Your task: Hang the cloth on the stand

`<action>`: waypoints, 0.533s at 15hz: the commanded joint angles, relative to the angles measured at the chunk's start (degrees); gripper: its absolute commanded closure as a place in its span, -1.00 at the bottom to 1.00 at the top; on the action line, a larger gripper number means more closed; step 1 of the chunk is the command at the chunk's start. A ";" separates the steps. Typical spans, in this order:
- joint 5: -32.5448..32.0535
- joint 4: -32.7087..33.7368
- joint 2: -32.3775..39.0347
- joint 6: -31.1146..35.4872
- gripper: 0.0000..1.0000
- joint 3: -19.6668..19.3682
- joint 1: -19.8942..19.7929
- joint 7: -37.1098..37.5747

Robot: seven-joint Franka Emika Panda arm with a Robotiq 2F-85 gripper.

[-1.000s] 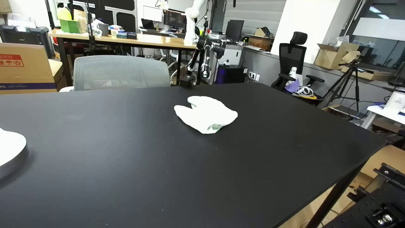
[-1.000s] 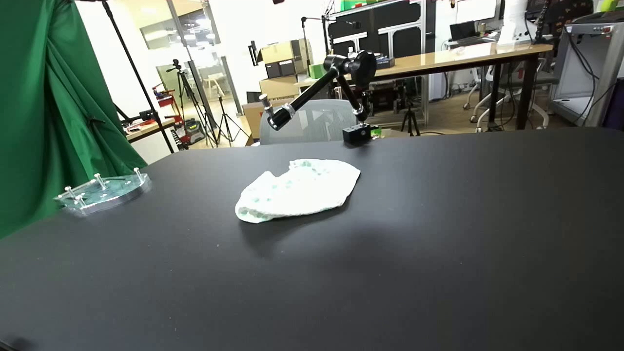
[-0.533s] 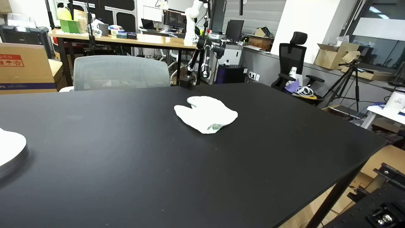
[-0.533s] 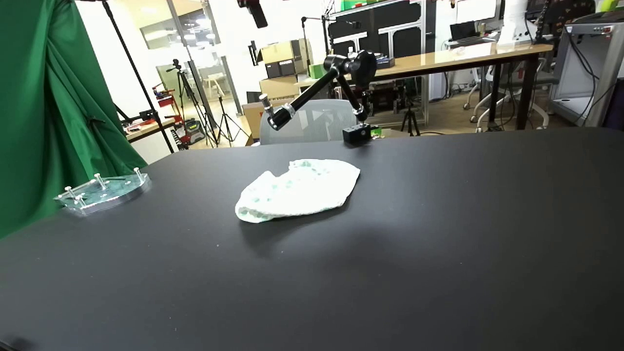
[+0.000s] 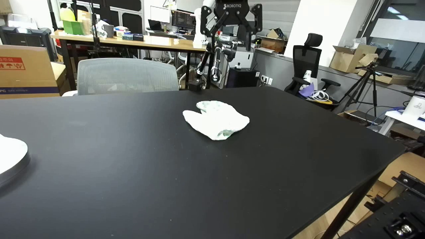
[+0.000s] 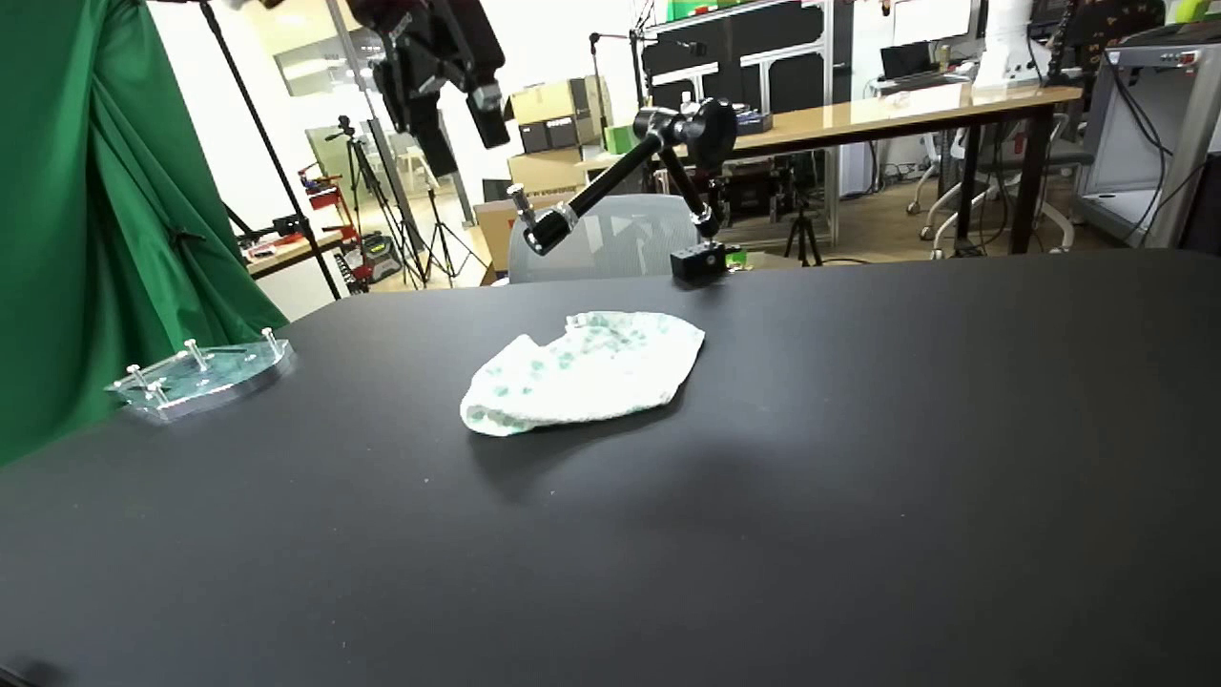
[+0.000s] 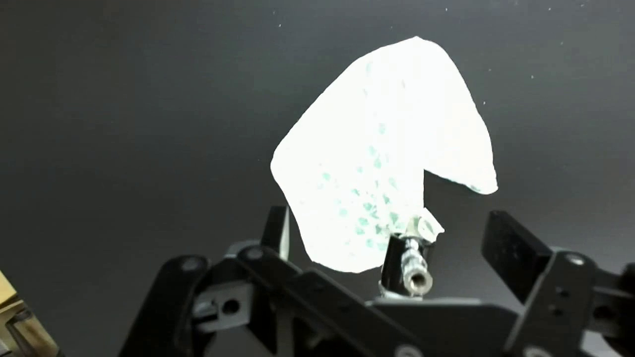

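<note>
Spread wide and holding nothing, a pair of black Robotiq fingers (image 7: 513,253) hung well above a black straight-edged counter (image 6: 858,429), where a rumpled white cloth with green spots (image 6: 591,372) lay near the far edge in both exterior views. At that edge stood a jointed black metal stand with silver fittings (image 6: 610,184), likely the one meant for hanging, with no fabric on it. The step in hand appeared to be the approach to a pickup. In the wrist view the stand's free end showed between the fingers, in front of the cloth, so a straight descent seemed to risk a knock. Better, it appeared, to clear that end first, come down over the side toward the near edge, straddle a fold, and close just above the counter, leaving enough soft material loose to drape.
</note>
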 commanded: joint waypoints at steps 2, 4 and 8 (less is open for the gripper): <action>3.46 -8.49 -1.51 9.79 -1.00 0.32 -1.46 -8.38; 6.14 -9.27 -0.29 11.29 -1.00 0.54 -2.00 -16.70; 6.52 -8.79 0.97 11.24 -1.00 0.15 -1.77 -18.68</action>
